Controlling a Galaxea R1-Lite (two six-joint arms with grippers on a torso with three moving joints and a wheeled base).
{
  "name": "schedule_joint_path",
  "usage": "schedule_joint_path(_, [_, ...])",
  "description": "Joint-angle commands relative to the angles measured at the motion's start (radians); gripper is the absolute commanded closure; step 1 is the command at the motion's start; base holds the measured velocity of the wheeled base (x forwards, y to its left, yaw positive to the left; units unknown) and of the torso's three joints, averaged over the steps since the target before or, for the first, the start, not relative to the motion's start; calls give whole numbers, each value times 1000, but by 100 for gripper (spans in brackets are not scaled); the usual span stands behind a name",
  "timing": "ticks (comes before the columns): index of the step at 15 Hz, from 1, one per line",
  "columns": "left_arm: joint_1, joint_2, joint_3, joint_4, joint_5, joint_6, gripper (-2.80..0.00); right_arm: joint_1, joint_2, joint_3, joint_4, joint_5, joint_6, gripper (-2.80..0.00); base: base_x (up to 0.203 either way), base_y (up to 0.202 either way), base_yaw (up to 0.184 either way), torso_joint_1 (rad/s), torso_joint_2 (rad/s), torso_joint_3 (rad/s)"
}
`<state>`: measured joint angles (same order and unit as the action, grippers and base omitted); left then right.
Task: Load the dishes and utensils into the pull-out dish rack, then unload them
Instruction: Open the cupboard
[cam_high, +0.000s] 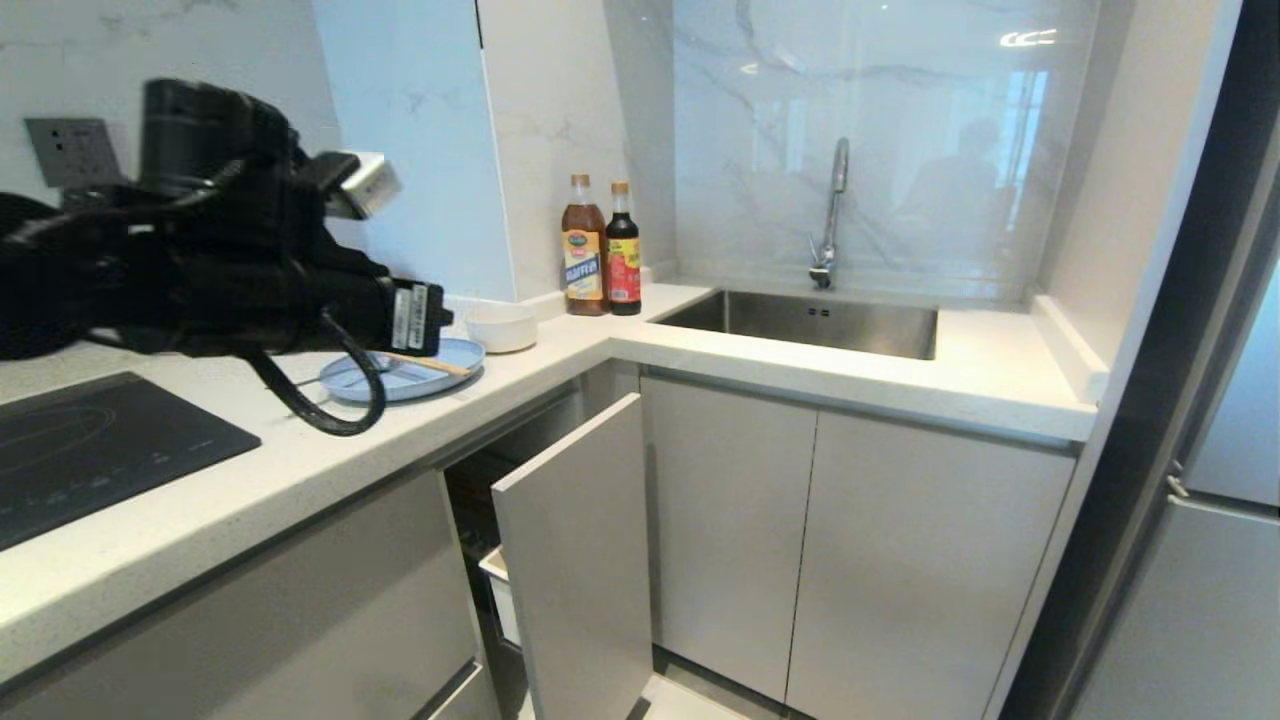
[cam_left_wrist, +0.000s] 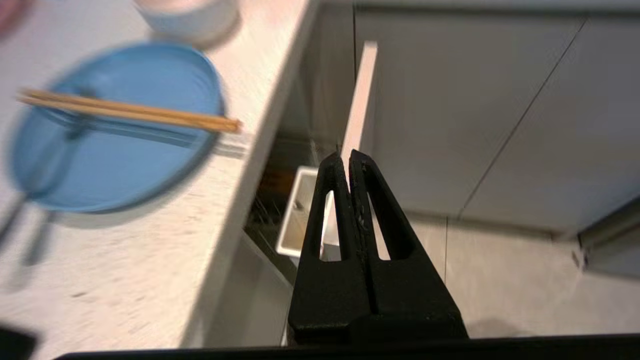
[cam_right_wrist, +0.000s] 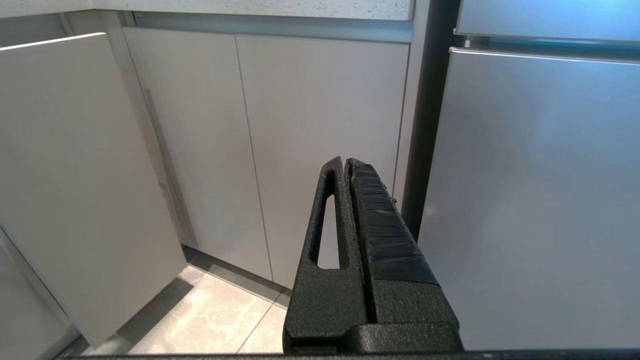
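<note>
None of the four task items has reached the rack yet, judging by how things lie. The large round pale blue plate (cam_high: 405, 372) sits on the white speckled stone counter (cam_high: 760, 365) close to its front edge, just above the opened cabinet. The pair of thin light wooden chopsticks (cam_left_wrist: 127, 110) lies across the plate, one end poking past the plate's rim toward the counter's front edge. Under the chopsticks a slim silver metal fork (cam_left_wrist: 75, 131) seems to rest on the plate too, though it is blurred. The small cream-white round bowl (cam_high: 501, 327) stands just behind the plate, toward the counter's back edge and the wall.

The pull-out dish rack (cam_high: 575, 560) is drawn out below the counter edge, its narrow white door front standing proud of the neighbouring cabinet doors; behind it a white plastic holder (cam_left_wrist: 298, 212) shows, and nothing from the counter is visible in it.

The left gripper (cam_left_wrist: 348, 156) hangs over the counter's front edge above the open rack, fingers pressed together and holding nothing. The right gripper (cam_right_wrist: 345, 162) is parked low in front of the cabinet doors, likewise closed and empty.

So the rack is open, and that looks like the only step done. All loading is left, then all unloading.
</note>
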<state>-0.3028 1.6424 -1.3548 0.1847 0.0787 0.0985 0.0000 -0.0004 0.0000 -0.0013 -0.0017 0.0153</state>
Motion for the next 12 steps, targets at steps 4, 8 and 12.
schedule_joint_path(4, [-5, 208, -18, 2, 27, -3, 0, 0, 0, 2, 0, 0, 0, 0, 0, 0, 0, 0, 0, 0])
schedule_joint_path(8, [3, 310, -51, -1, 29, -6, 0, 0, 0, 2, 0, 0, 0, 0, 0, 0, 0, 0, 0, 0])
schedule_joint_path(12, [10, 402, -95, -1, 27, -12, 0, 0, 0, 2, 0, 0, 0, 0, 0, 0, 0, 0, 0, 0])
